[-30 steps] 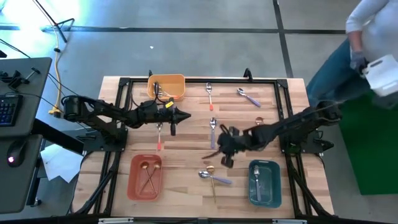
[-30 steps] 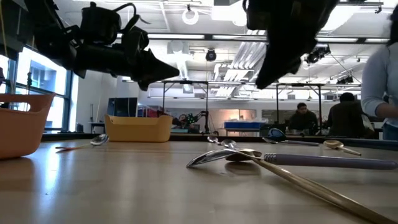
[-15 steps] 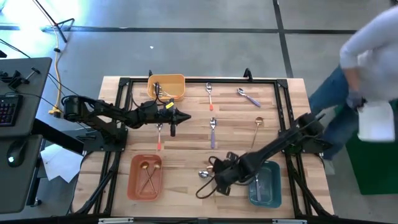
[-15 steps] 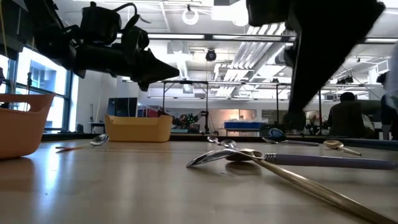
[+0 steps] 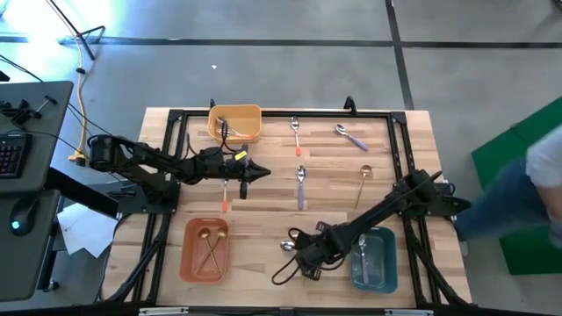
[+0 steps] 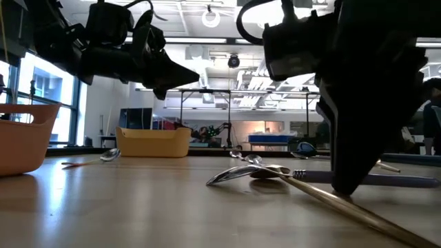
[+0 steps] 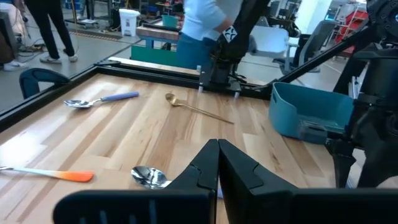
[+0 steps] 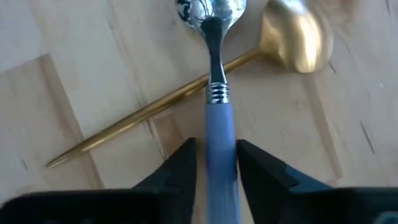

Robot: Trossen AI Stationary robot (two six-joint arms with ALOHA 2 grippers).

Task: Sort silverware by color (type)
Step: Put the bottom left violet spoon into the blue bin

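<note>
My right gripper [image 5: 307,261] is down at the table's near side, open. Its fingers stand on either side of the handle of a blue-handled spoon [image 8: 217,68]. That spoon lies crossed with a gold spoon [image 8: 186,93], bowl [image 5: 286,247] on the wood. My left gripper [image 5: 256,169] hovers shut above the table's left middle, over a red-handled spoon [image 5: 225,198]. More spoons lie flat on the wood: a red-handled one [image 5: 297,133], blue-handled ones [image 5: 351,135] [image 5: 300,186] and a gold one [image 5: 363,183]. My right gripper comes down from above, its fingers [image 8: 183,165] lying along the blue handle [image 8: 219,124] just behind the silver collar. I cannot tell whether they touch it. The spoon lies flat on the table.
A yellow-orange bin [image 5: 235,123] sits at the far left. A red-orange bin [image 5: 189,254] at the near left holds gold spoons. A teal bin [image 5: 385,263] holding a spoon sits just right of my right gripper. A person moves past the table's right edge.
My right gripper has moved from the table's middle toward the near edge and come down onto the crossed blue-handled and gold spoons. The person at the right has moved away toward the near right.
</note>
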